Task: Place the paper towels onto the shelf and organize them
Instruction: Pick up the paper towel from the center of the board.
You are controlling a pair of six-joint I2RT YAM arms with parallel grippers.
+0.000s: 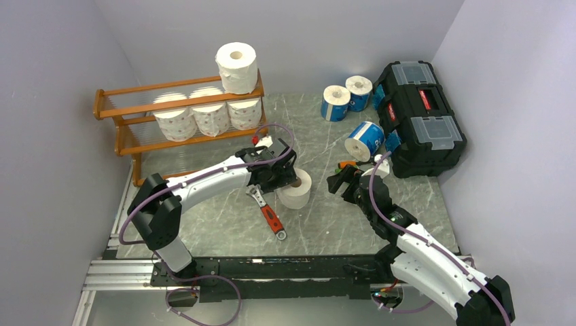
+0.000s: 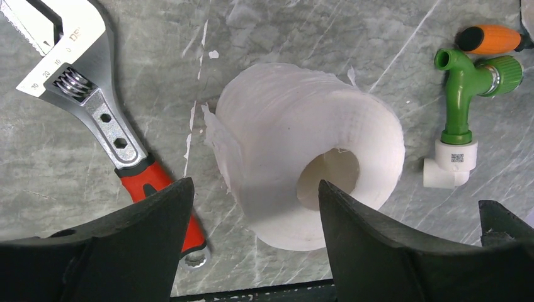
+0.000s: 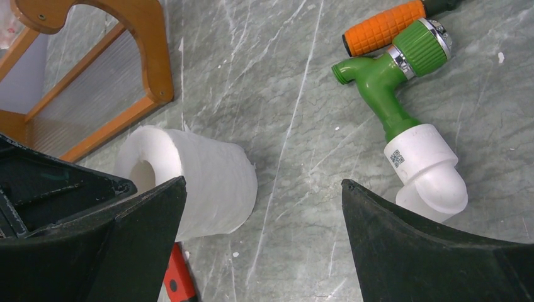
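Note:
A plain white paper towel roll (image 1: 296, 188) stands on end on the table, core facing up. My left gripper (image 1: 280, 175) is over it and open. In the left wrist view the roll (image 2: 302, 145) has its near wall between the fingers of this gripper (image 2: 252, 185), one outside, one before the core, with a gap on the outer side. My right gripper (image 1: 342, 182) is open to the roll's right, with bare table between its fingers (image 3: 264, 182). The shelf (image 1: 100, 103) holds three printed rolls (image 1: 204, 112) on its middle tier and a white one (image 1: 237, 66) on top.
Three blue-wrapped rolls (image 1: 335, 102) (image 1: 358, 92) (image 1: 365, 140) lie at the back right beside a black toolbox (image 1: 421, 115). A red-handled adjustable wrench (image 1: 268, 214) lies just left of the white roll. A green tap fitting (image 3: 390, 94) and an orange handle (image 3: 384, 28) lie to its right.

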